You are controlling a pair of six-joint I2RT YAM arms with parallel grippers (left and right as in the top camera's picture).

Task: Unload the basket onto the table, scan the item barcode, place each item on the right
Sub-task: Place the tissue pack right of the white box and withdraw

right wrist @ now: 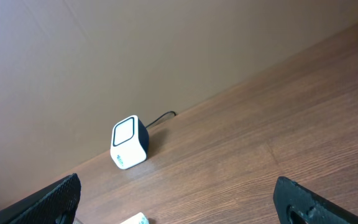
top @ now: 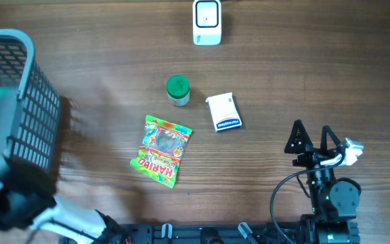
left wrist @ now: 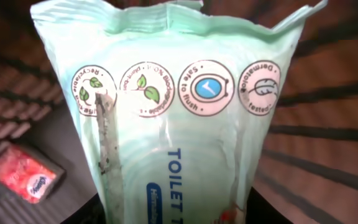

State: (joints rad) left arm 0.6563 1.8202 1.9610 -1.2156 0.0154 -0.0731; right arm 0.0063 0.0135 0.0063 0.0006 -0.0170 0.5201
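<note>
The left gripper (left wrist: 176, 213) is closed narrowly on a mint-green pack of toilet wipes (left wrist: 185, 124), held upright inside the grey basket (top: 36, 115) at the desk's (top: 317, 61) left edge, above a red packet (left wrist: 25, 177) on the basket floor. The white barcode scanner (top: 207, 22) stands at the far edge near the middle, and a green-lidded jar (top: 177, 89), a small white box (top: 223, 112) and a Haribo bag (top: 161, 150) lie mid-desk. The right gripper (top: 311, 129) hangs wide and empty near the near right corner.
</note>
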